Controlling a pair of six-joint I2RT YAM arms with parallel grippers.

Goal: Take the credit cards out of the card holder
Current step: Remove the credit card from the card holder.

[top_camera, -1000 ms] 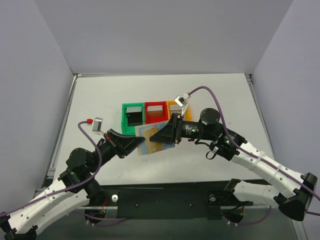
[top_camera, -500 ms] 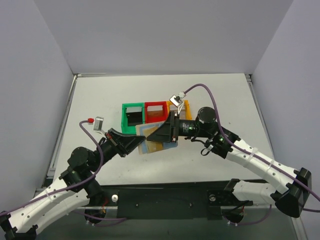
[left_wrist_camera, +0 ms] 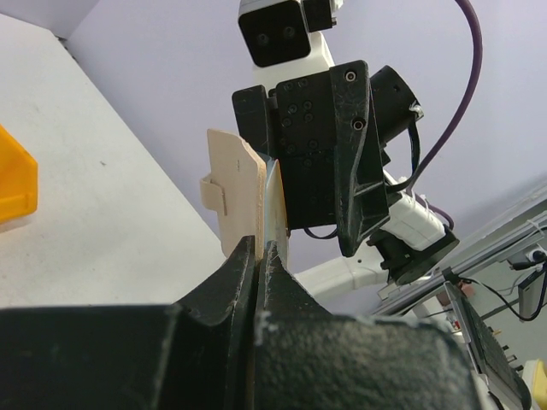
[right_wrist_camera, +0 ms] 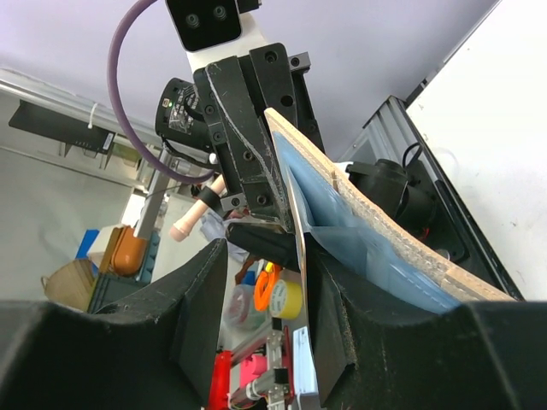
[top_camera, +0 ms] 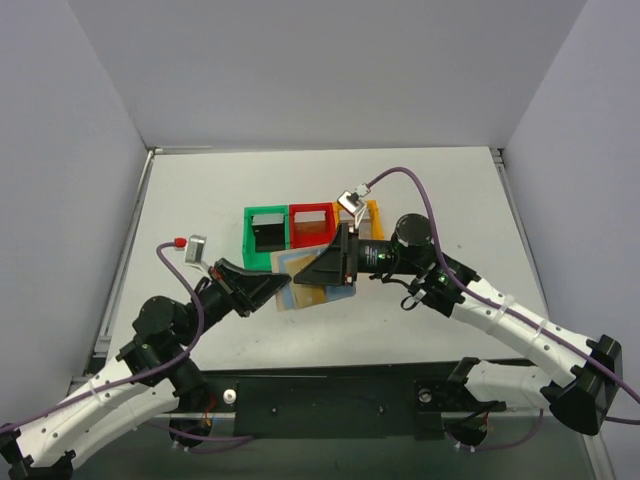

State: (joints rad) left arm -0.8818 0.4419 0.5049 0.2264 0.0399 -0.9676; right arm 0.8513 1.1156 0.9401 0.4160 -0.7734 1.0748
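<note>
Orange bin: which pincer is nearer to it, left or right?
Right. The right pincer is in front and left of the orange bin, at the card holder; the left pincer grips that holder farther left, by the green bin.

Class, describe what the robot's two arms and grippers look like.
The left arm and right arm have white links with black joints. The left gripper and right gripper are black, wedge-shaped two-finger claws. Purple cables run to small boxy wrist cameras.
</note>
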